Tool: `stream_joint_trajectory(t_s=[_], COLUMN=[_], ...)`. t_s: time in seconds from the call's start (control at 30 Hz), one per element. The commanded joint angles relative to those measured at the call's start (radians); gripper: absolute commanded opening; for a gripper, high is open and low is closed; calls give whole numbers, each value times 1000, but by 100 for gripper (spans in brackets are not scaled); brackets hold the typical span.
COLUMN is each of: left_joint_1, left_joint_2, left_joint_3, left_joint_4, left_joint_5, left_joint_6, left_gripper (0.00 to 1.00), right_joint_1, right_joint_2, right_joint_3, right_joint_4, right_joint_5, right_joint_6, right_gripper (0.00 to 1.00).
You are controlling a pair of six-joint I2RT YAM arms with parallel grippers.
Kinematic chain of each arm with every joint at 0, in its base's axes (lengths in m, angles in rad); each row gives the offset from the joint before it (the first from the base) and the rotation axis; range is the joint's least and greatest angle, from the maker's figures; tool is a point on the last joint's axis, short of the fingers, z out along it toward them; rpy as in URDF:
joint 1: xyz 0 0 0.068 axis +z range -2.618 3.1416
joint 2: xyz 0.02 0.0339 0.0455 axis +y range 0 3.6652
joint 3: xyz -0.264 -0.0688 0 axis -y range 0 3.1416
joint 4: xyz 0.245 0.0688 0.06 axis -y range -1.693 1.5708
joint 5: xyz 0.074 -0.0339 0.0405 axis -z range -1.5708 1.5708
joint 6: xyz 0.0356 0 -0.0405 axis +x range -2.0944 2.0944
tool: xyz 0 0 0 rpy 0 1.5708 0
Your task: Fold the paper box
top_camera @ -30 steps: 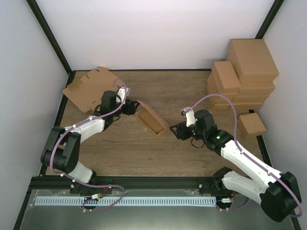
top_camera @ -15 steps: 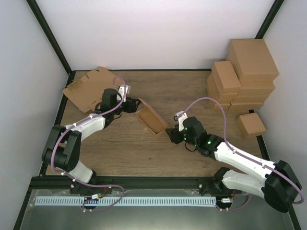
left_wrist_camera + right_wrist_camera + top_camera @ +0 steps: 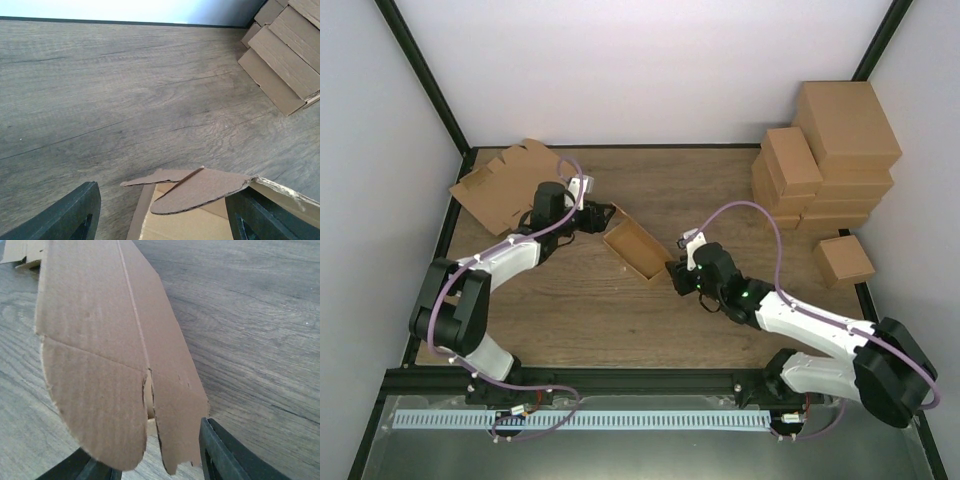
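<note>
Top view: paper box sits mid-table, open tray shape, plain brown, angled. Left gripper is at its far-left end and right gripper at its near-right end. Flat cardboard blanks lie far left; stacked cartons far right, all plain brown.

Left wrist: the left gripper's fingers stand wide apart. The box's rounded end flap lies between them, and the left finger is clear of the cardboard. Cartons sit upper right.

Right wrist: the right gripper's fingers straddle the box's rounded end flap, which hangs in front. One finger sits at the cardboard's edge and the other is half hidden behind it. Can't tell if they're pressing it or just around it.
</note>
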Motion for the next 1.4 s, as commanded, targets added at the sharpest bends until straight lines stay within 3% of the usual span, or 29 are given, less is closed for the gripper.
stream_joint_trajectory(t_s=[0.0,0.17,0.3,0.33,0.5,0.83,1.13,1.37], left_joint_1=[1,2,2,2,3,13,13,15], left_joint_2=[11,3,-12,-19,-76,-151,-140,-14], left_joint_3=[28,29,29,27,-50,-141,-76,42], left_joint_4=[13,5,-16,-24,5,37,-5,-27], left_joint_5=[25,25,14,9,-3,55,29,55], left_joint_6=[-4,2,21,26,11,65,110,153], left_gripper=[71,71,71,71,72,73,73,73], right_joint_1=[9,7,7,7,1,-132,-137,-137], right_joint_2=[43,88,89,86,43,-45,-2,12], right_joint_3=[8,21,50,59,93,138,174,187], right_joint_4=[69,96,71,57,-33,-181,-216,-233], right_joint_5=[46,73,85,85,82,-166,-220,-231], right_joint_6=[-9,-4,7,8,21,-20,-36,-47], right_gripper=[38,28,3,1,1,1,1,1])
